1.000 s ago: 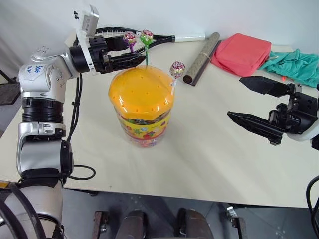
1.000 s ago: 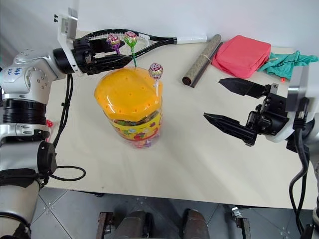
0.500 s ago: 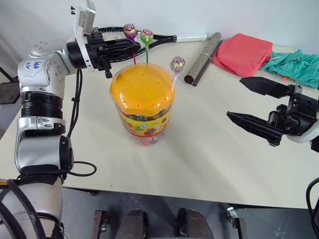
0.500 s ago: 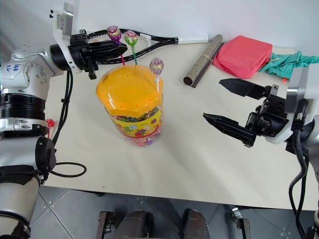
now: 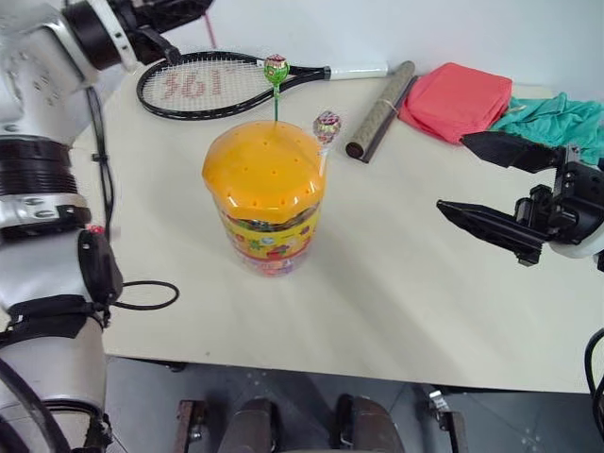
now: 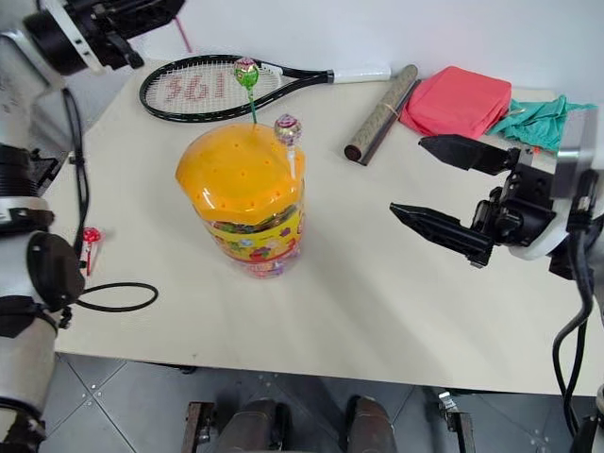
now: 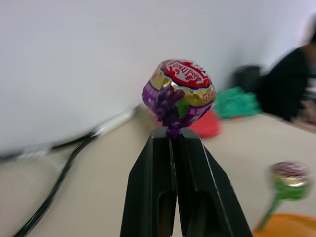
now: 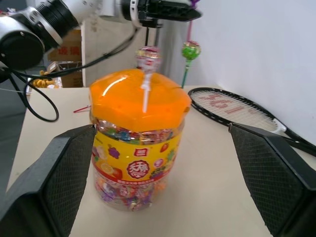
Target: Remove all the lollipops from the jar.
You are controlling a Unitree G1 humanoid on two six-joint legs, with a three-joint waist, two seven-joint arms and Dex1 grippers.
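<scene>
The left gripper is clamped on the stick of the purple lollipop, its two black fingers pressed together just under the wrapped head. The candy stands upright past the fingertips, and the pink stick hangs down below the gripper, so its long axis runs close to vertical, head up. This gripper is high and off to the far left, well clear of the jar, which sits below it and to its right on the table.

Two lollipops are left in the orange lid: the green lollipop near the lid's far edge and the maroon lollipop on its white stick at the right edge. Both stand nearly upright, heads up. A red lollipop lies flat on the table below the left arm, near the left edge.

The step in hand looks like carrying the purple one away to set it down. A good place would be beside the red one, well away from the jar; lower first and let go only near the tabletop so it does not bounce or roll.

The right gripper hovers with its jaws spread wide, holding nothing, the jar ahead of it and framed between its fingers
</scene>
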